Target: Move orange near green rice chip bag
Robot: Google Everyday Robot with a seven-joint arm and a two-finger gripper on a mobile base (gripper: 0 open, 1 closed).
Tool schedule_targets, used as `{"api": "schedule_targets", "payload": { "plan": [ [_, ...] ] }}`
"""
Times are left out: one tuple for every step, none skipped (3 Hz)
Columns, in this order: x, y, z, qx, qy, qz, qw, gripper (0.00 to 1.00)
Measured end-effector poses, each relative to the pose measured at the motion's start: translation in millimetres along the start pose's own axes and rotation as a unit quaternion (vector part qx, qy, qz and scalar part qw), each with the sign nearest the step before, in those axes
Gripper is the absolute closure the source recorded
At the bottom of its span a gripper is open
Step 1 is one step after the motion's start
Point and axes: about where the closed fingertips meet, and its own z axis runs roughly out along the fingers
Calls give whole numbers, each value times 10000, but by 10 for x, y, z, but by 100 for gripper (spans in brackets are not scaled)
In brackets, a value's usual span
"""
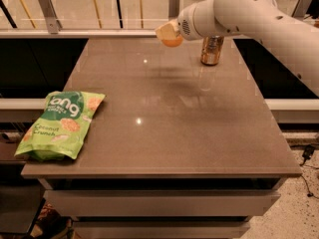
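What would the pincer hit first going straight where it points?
Probably nothing: the pincer, shut on the orange above the far edge of the table, points picture-left; that way looks free, depth unclear.

Glossy bag [62, 126], polished table [199, 133]

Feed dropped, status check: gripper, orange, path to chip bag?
Gripper over far end of table, shut on orange, airborne. Green rice chip bag at near-left corner. Can right of gripper, off path.
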Motion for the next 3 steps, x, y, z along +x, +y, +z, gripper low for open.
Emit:
{"api": "schedule_targets", "payload": {
  "plan": [
    [-45,-22,7,-196,78,-94,9997,100],
    [-162,-7,-139,-439,227,-301,9983,100],
    [-199,73,-361,-504,302,-382,9975,100]
  ]
}}
